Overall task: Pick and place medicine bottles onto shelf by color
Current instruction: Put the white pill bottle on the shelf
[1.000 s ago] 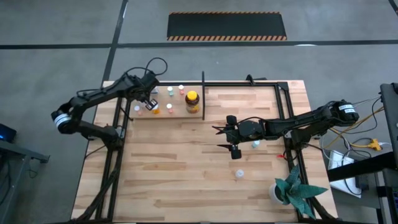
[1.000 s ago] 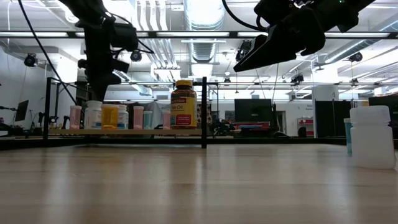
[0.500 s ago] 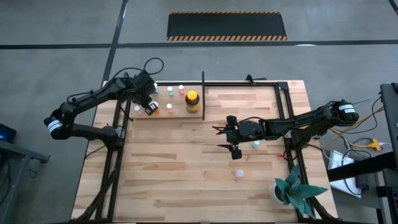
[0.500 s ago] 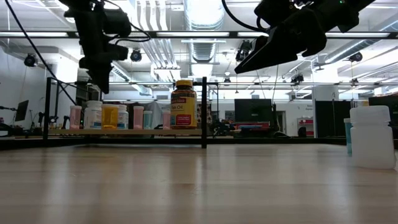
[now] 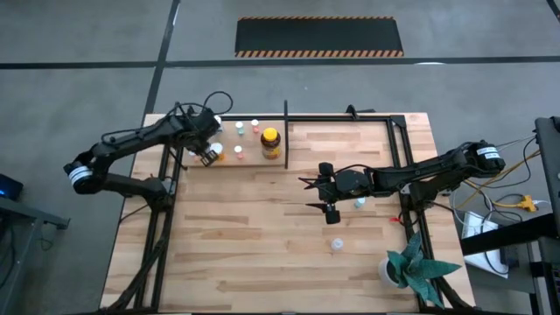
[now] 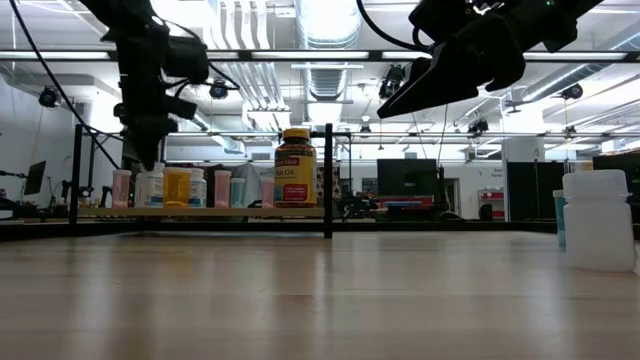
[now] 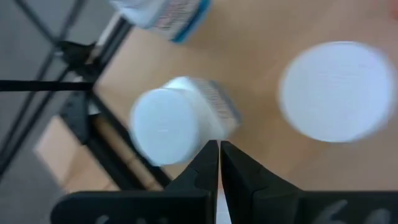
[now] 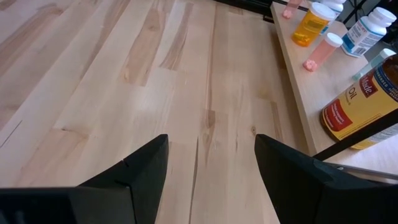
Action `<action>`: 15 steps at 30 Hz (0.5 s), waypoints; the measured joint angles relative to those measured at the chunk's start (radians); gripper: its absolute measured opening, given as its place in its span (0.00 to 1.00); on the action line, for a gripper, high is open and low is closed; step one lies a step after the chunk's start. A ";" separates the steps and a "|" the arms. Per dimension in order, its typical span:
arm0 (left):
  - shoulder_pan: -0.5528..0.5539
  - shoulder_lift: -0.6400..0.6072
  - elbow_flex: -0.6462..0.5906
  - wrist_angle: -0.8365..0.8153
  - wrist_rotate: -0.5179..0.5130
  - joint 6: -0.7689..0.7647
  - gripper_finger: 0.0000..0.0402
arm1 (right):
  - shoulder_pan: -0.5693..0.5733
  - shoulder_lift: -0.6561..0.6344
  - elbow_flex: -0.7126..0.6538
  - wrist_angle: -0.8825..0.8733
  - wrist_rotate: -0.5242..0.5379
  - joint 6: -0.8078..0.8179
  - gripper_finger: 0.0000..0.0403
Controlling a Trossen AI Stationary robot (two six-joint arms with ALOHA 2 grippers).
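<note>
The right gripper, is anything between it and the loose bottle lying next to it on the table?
Nothing visible. The right gripper hangs open over bare board, and the pale blue bottle stands beside its wrist with only the table around it. The left gripper is shut above the shelf.

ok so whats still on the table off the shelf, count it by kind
pale blue bottle: 1
white bottle: 1
potted plant: 1
total: 3
</note>
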 joint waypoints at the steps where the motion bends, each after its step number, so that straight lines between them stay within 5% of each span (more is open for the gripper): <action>1: 0.000 0.003 0.000 0.000 -0.024 -0.003 0.00 | 0.000 0.000 0.000 0.000 0.000 0.000 0.57; 15: -0.001 0.001 0.076 0.001 -0.117 -0.051 0.00 | 0.000 0.000 0.000 0.000 0.000 0.001 0.57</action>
